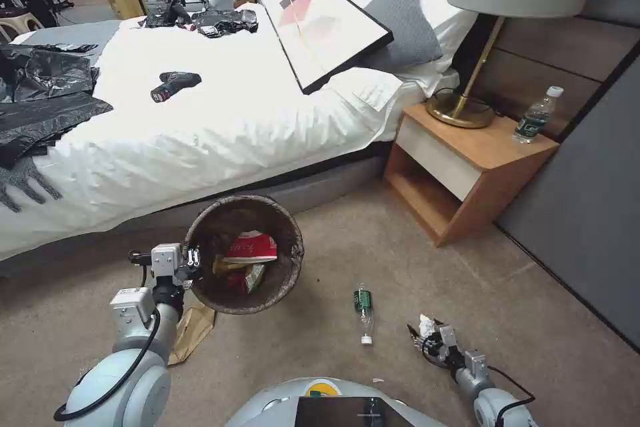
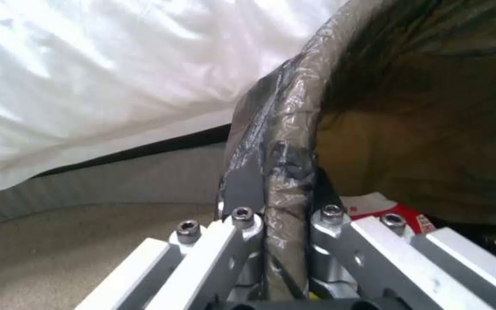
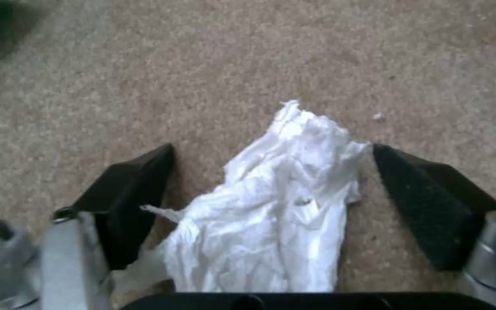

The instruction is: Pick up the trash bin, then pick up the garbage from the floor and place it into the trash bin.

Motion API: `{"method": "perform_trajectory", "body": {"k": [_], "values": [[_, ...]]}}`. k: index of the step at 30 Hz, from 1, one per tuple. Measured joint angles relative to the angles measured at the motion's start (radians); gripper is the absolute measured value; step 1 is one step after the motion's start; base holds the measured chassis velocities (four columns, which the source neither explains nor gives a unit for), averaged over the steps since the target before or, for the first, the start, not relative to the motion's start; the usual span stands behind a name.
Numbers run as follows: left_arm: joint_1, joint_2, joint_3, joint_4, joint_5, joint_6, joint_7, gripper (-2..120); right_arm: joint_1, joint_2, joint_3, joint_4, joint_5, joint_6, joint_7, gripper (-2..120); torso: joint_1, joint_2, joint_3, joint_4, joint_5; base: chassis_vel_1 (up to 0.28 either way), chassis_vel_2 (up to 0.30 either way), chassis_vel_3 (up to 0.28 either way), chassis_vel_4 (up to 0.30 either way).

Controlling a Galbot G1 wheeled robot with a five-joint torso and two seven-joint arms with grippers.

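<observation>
The left claw (image 2: 285,224) pinches the trash bin (image 1: 243,253) by its rim; the right claw (image 3: 271,206), spread, straddles the crumpled tissue (image 3: 271,206) on the floor (image 1: 373,240). Collecting is underway; closing squarely seems next.

Pale grey arms (image 1: 127,373) (black cables), silver pincers.

No legible text in any view. Labels on the floor bottle (image 1: 363,303) and nightstand bottle (image 1: 535,117) too small to read.
</observation>
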Motion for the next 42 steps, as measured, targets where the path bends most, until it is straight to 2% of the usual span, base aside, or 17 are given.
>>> {"method": "perform_trajectory", "body": {"k": [4, 7, 17, 21, 23, 26, 27, 30, 37, 42], "values": [[0.000, -0.002, 0.000, 0.000, 0.000, 0.000, 0.000, 3, -0.001, 0.002, 0.003, -0.009, -0.001, 0.006, 0.000, 78, 0.000, 0.000, 0.000, 0.0001, 0.0001, 0.000, 0.000, 0.000, 0.000], [-0.001, -0.001, 0.001, 0.000, 0.000, 0.000, 0.000, 3, -0.004, 0.004, 0.009, -0.012, 0.000, 0.007, -0.001, 66, 0.000, 0.000, 0.000, 0.0000, 0.0001, 0.000, 0.000, 0.000, 0.000], [0.000, 0.001, 0.001, -0.004, 0.000, 0.000, -0.001, 3, -0.011, 0.010, 0.015, -0.012, 0.001, 0.012, -0.001, 43, 0.000, 0.000, 0.000, 0.0004, 0.0005, 0.000, 0.000, 0.000, 0.000], [0.002, 0.002, -0.001, -0.006, 0.000, -0.001, -0.001, 3, -0.023, 0.012, 0.019, 0.003, -0.001, 0.015, -0.001, 28, 0.000, 0.000, 0.000, 0.0004, 0.0013, 0.000, 0.000, 0.000, 0.000], [0.002, 0.001, -0.001, -0.006, 0.000, -0.001, -0.001, 3, -0.025, 0.012, 0.020, 0.007, -0.001, 0.014, -0.001, 25, 0.000, 0.000, 0.000, 0.0004, 0.0013, 0.000, 0.000, 0.000, 0.000], [0.002, 0.000, 0.000, -0.008, 0.001, -0.001, -0.001, 3, -0.040, 0.012, 0.025, 0.035, -0.004, 0.012, -0.001, 10, 0.000, 0.000, 0.000, 0.0004, 0.0018, 0.000, 0.000, 0.000, 0.000], [0.002, 0.000, 0.000, -0.008, 0.001, -0.001, -0.001, 3, -0.040, 0.012, 0.025, 0.035, -0.004, 0.012, -0.001, 10, 0.000, 0.000, 0.000, 0.0004, 0.0018, 0.000, 0.000, 0.000, 0.000], [0.003, 0.000, 0.001, -0.012, 0.001, -0.001, -0.001, 3, -0.057, 0.012, 0.039, 0.072, -0.007, 0.012, 0.000, 0, 0.000, 0.000, 0.000, 0.0002, 0.0014, 0.000, 0.000, 0.000, 0.000], [0.007, 0.000, 0.001, -0.020, 0.001, -0.001, -0.001, 3, -0.095, 0.008, 0.072, 0.151, -0.018, 0.022, 0.005, 0, 0.000, 0.000, 0.000, 0.0002, 0.0010, 0.000, 0.000, 0.000, 0.000], [0.009, 0.000, 0.003, -0.026, 0.001, -0.001, -0.001, 3, -0.137, 0.000, 0.105, 0.253, -0.028, 0.023, 0.007, 0, 0.000, 0.000, 0.000, 0.0002, 0.0008, 0.000, 0.000, 0.000, 0.000]]}}
